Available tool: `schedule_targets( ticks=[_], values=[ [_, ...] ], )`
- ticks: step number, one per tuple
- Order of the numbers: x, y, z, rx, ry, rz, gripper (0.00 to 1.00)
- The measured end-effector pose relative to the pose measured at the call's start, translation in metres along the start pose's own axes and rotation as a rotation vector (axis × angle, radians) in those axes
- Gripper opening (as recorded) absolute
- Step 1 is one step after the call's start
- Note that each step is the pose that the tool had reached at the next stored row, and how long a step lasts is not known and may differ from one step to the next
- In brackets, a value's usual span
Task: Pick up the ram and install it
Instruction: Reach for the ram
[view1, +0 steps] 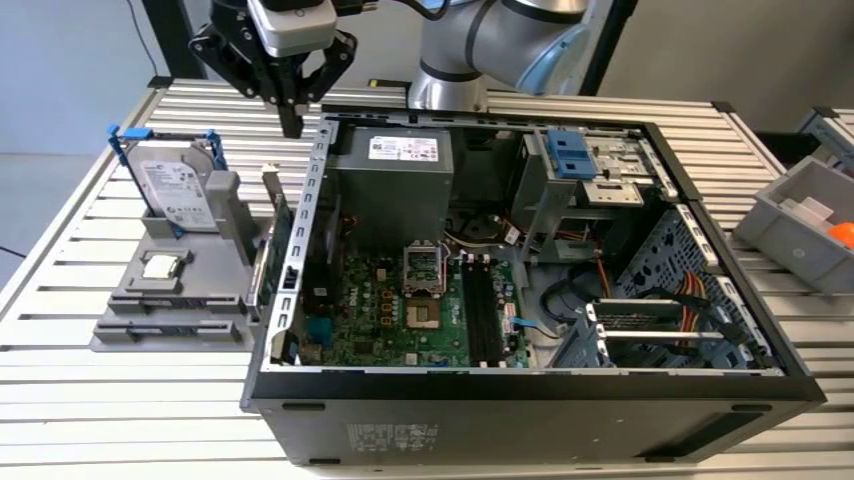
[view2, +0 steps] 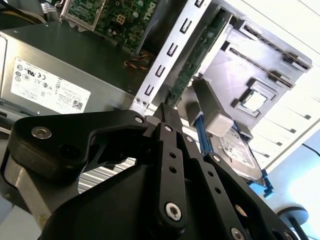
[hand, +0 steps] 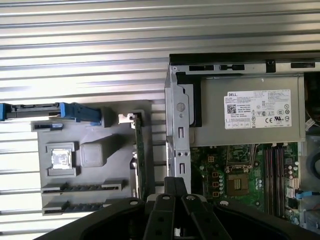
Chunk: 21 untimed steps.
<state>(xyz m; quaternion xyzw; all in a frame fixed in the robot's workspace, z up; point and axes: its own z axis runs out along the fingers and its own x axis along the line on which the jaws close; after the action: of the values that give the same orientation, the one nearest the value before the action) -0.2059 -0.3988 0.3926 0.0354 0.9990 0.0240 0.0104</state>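
The ram (hand: 139, 160) is a thin dark stick. It sits in a long low holder on the grey plastic tray beside the open metal case (view1: 534, 400). The black claw (view1: 291, 124) hangs above the table, closed and holding nothing. A silver drive (view1: 171, 190) stands on the tray too. The table (view1: 134, 400) is shiny metal slats.

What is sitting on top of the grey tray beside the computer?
A silver hard drive in a blue frame, a small square chip, a green card with a metal bracket standing on edge, and the ram in long low holders. The tray hides the ram's lower edge.
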Motion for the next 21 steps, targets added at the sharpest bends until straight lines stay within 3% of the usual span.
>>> schedule_targets(
  ticks=[6,21],
  values=[
    [0.0037,-0.0003,-0.0001,0.0,0.0,0.0,0.0],
    [0.0214,-0.0015,-0.0005,0.0,0.0,0.0,0.0]
  ],
)
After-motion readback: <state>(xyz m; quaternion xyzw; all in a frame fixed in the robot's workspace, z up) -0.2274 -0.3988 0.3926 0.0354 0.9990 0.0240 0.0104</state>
